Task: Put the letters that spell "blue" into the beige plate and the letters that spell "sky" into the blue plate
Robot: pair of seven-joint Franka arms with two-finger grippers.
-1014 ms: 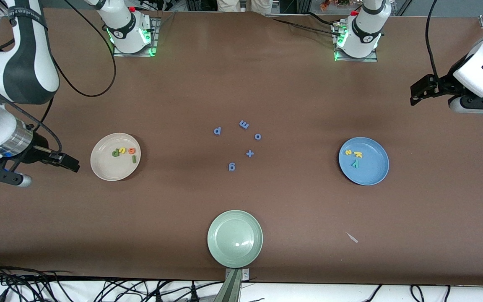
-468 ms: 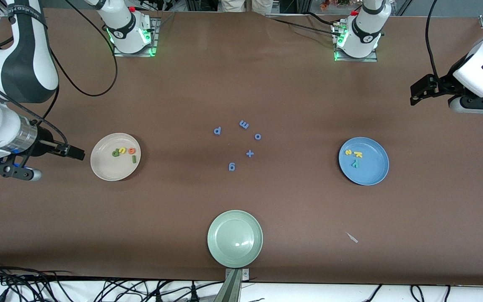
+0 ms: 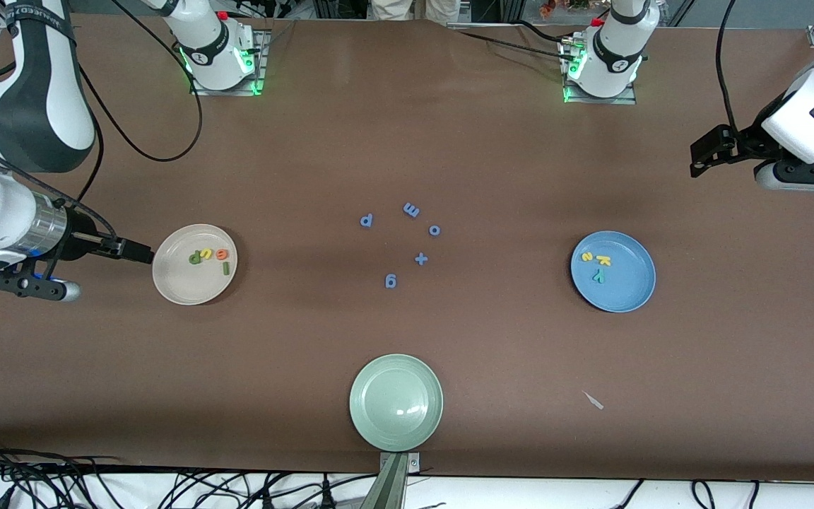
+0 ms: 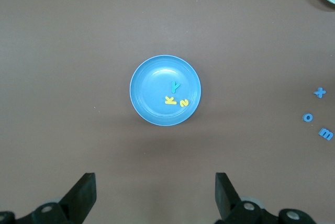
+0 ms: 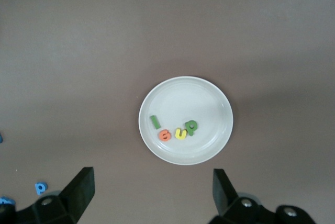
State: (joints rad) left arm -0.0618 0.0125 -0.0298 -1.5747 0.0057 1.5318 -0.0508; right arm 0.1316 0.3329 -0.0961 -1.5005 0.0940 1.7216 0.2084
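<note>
Nearest the front camera is the pale green plate, with nothing in it. Farther from it, toward the right arm's end, the beige plate holds the letters that spell "blue"; toward the left arm's end, the blue plate holds the letters that spell "sky". The task looks finished. The wrist views show the right claw and the left claw spread, holding nothing.

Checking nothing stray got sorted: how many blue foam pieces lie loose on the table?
5, clustered mid-table between the plates: p, m, o, plus sign, and g nearest the front camera. None seem hidden.
</note>
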